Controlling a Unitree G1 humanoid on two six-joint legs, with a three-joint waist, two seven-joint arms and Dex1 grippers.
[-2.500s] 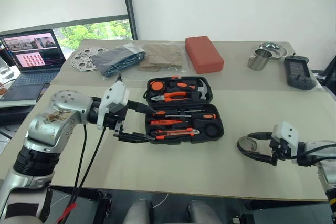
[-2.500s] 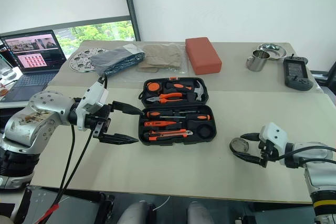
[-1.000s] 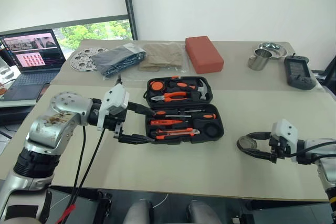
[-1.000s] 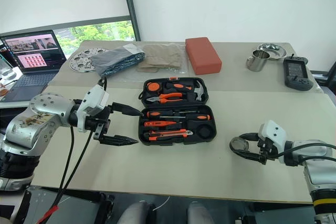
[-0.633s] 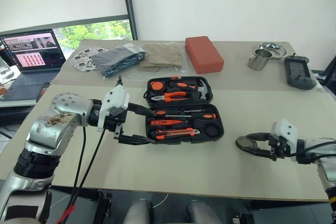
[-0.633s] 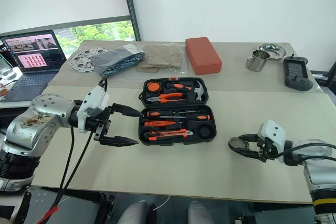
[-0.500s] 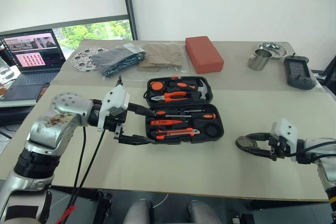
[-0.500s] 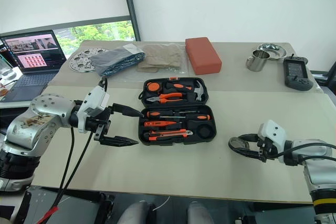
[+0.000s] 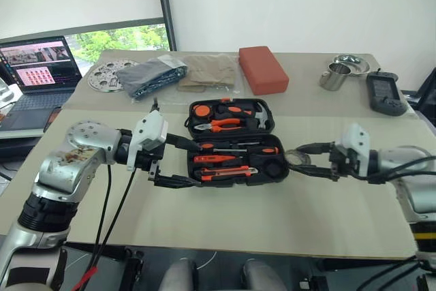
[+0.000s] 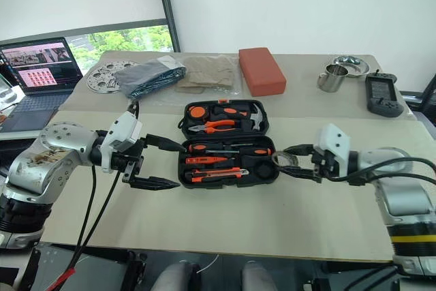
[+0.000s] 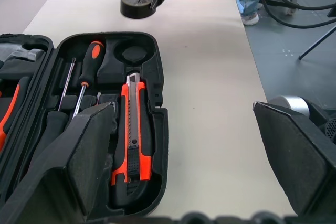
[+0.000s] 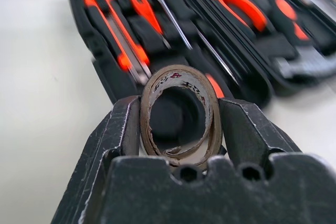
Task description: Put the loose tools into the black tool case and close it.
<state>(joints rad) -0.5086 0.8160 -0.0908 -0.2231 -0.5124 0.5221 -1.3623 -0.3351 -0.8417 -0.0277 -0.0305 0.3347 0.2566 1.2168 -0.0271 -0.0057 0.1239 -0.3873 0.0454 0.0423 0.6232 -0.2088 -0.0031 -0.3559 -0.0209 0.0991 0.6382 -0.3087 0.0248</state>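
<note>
Both sets of jaws tell different stories: the right gripper (image 10: 289,159) is clamped on the small round tape roll (image 12: 181,115), one black finger pressed to each side of the ring, while the left gripper (image 9: 178,162) is spread wide with nothing between its fingers.

The tape roll is held up off the table (image 9: 272,216) just beside the right end of the black tool case (image 9: 238,161), close to the round empty slot (image 11: 134,55) in the case's near-right corner. That slot can be seen through the hole of the roll in the right wrist view. The left gripper is parked at the case's left end, one finger over the edge of the case and the other over the table in front of it.

Counted up: one tool case, lying open, two halves. In the near half, two thin-shafted screwdrivers (image 11: 79,90) and one utility knife (image 11: 133,124) are seated, plus an orange driver (image 9: 211,159) between them. In the far half, one pair of orange-handled pliers (image 9: 221,125) and one hammer (image 9: 255,115) can be made out; the rest there is too small to be sorted. One tape roll, gripped.

Further back on the table: one red block (image 9: 263,69), one steel cup (image 9: 331,77), one black handheld device (image 9: 382,93).
</note>
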